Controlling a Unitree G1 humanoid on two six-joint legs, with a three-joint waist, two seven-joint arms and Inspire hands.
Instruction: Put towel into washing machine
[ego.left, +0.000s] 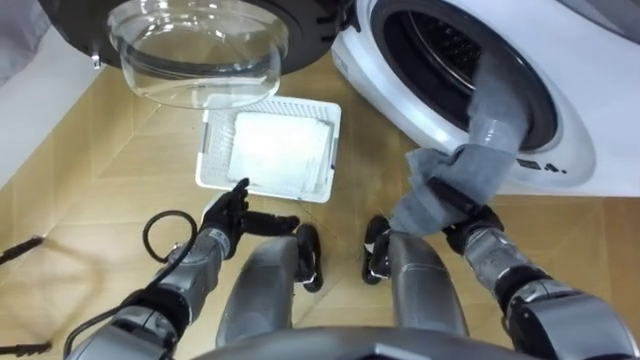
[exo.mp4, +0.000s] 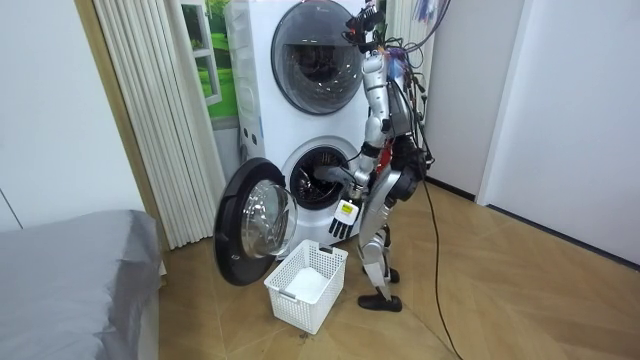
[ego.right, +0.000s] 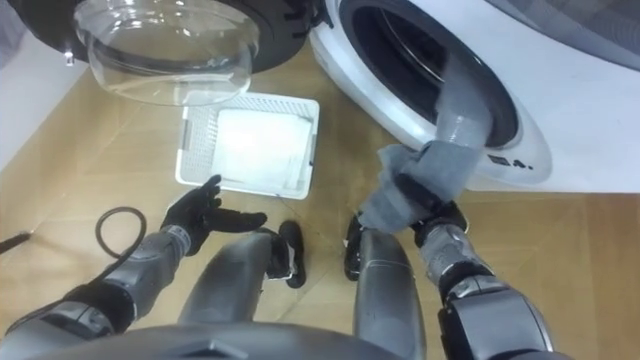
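Head-camera and room views of the robot standing close in front of a white front-loading washing machine (ego.left: 560, 150), its feet on a wood-pattern floor (ego.left: 100, 180). The machine's round door (ego.left: 200, 50), with a clear glass bowl, stands swung wide open on the robot's left, and the dark drum opening (ego.left: 440, 50) is exposed. The grey towel (ego.left: 490, 120) hangs half in and half out: its upper end lies inside the drum, its middle passes over the lower rim of the opening, and its lower end is bunched just outside the machine's front. The right hand (ego.left: 468, 212) holds that bunched end, with dark fingers curled round the cloth and largely wrapped in it, just below and in front of the opening. The left hand (ego.left: 232, 212) is empty, with fingers straight and slightly spread, and hovers low over the floor near the front edge of a white plastic laundry basket (ego.left: 213, 150). The basket stands on the floor between the open door and the machine's front; whether its pale inside is a folded cloth or the bare bottom cannot be told. In the room view the robot faces the lower machine with its right arm reaching to the drum, and the left hand hangs above the basket. A second front-loading unit (exo.mp4: 320, 45) with its door closed is stacked on top, a pale pleated curtain (exo.mp4: 150, 110) hangs at the room view's left, and a grey bed (exo.mp4: 70, 270) is in the lower left corner.
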